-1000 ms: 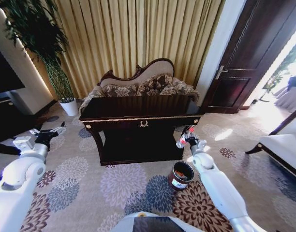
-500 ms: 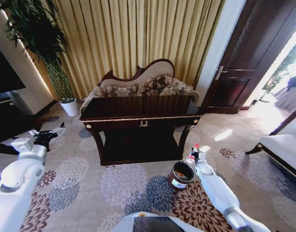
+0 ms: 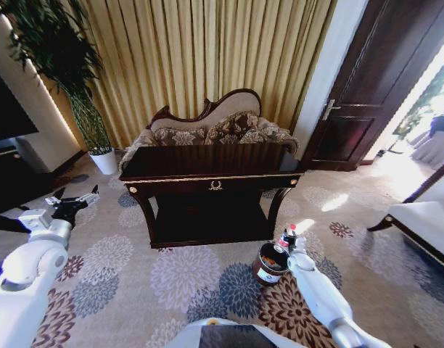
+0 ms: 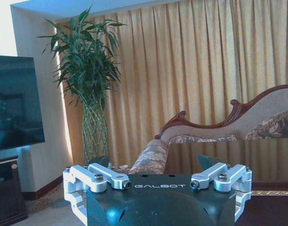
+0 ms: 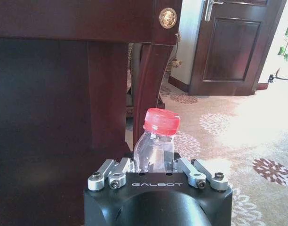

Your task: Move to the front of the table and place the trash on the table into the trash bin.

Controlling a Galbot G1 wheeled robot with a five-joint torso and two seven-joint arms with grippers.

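— Beside the right front leg of the table (image 3: 207,170), what has the right gripper (image 3: 288,243) got?

— Its jaws are closed around the clear bottle (image 5: 154,148), gripped high on the body; the red cap (image 5: 161,121) stands upright above the fingers. From the head view the bottle (image 3: 286,236) hangs with its base over the opening of the trash bin (image 3: 270,262), which sits on the carpet.

— How would you expect it to handle?

— It looks empty, so light, with thin walls that give under a squeeze. The smooth plastic may be slippery. A hold across the body seems sound; the neck under the cap would be stiffer.

— Fragile?

— Hardly. It would dent, not break. Being so light, it might bounce off the shiny rim.

— And the left gripper (image 3: 78,199)?

— Parked out to the left over the carpet, fingers spread wide, holding nothing.
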